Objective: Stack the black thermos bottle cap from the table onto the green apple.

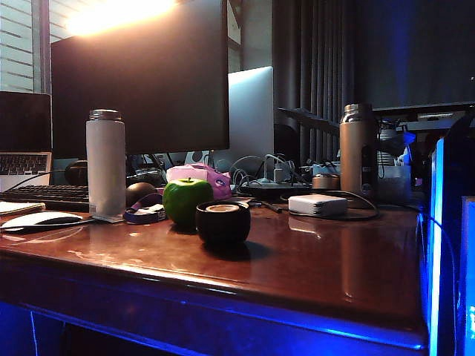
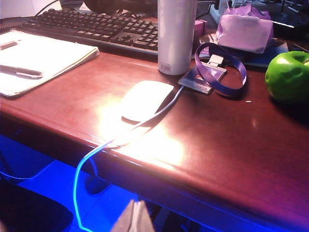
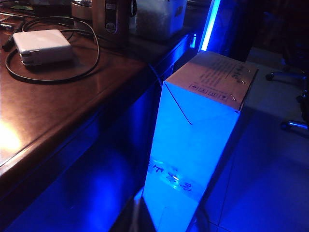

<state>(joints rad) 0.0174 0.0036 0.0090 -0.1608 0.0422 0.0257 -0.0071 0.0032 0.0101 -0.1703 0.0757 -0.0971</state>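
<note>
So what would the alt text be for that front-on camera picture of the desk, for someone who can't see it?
A black thermos bottle cap stands on a glossy reddish-brown table, just in front and to the right of a green apple. A tall white bottle stands to the left, a steel bottle to the right, with monitors behind. No robot gripper appears.

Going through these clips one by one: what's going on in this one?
Nothing is being handled yet. The black thermos bottle cap sits on the table, just in front of and right of the green apple, not stacked on it. Neither arm shows in the exterior view. The left end effector hangs low off the table's front edge, nothing in it; the right end effector is shut and empty, beside the table near a cardboard box.
</note>
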